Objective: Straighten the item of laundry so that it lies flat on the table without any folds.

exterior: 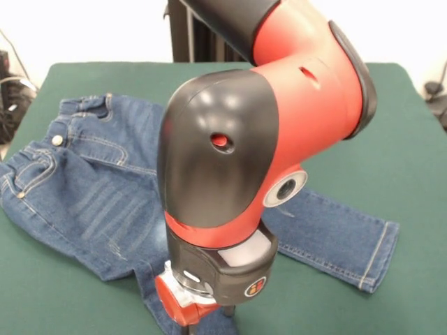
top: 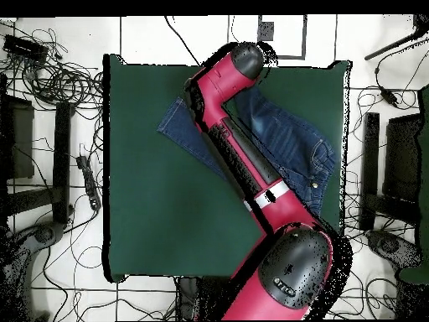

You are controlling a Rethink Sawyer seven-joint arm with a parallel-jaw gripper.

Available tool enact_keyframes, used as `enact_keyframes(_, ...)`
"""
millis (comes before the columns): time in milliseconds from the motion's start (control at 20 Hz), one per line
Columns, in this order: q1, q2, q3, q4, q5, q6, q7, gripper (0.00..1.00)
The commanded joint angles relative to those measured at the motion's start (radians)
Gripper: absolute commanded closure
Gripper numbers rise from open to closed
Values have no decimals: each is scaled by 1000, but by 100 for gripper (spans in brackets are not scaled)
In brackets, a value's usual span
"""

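Red and black arm (exterior: 265, 139) fills the foreground over the jeans (exterior: 91, 195) — its tool (exterior: 187, 307) is low, state impossible to tell — on the green table (exterior: 419, 181).

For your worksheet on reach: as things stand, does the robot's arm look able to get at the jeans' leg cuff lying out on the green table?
Probably yes. The arm already stretches over the jeans, and the leg cuff lies bare on the table with nothing on it.

I see jeans (exterior: 105, 188): blue denim, tan stitching, brass button, whitish fade streaks | counter (exterior: 419, 167): dark green | arm (exterior: 230, 153): red and black
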Motion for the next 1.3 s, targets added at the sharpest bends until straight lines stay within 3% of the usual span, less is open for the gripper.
enact_keyframes(50, 38, 61, 48, -19, 103, 66, -236, 0)
enact_keyframes(300, 17, 70, 60, -12, 108, 68, -296, 0)
enact_keyframes(600, -32, 74, 145, 37, 237, -23, -355, 0)
enact_keyframes(900, -61, 72, 194, 78, 343, -108, -313, 0)
enact_keyframes(1300, -17, 63, 141, 55, 329, -191, -238, 0)
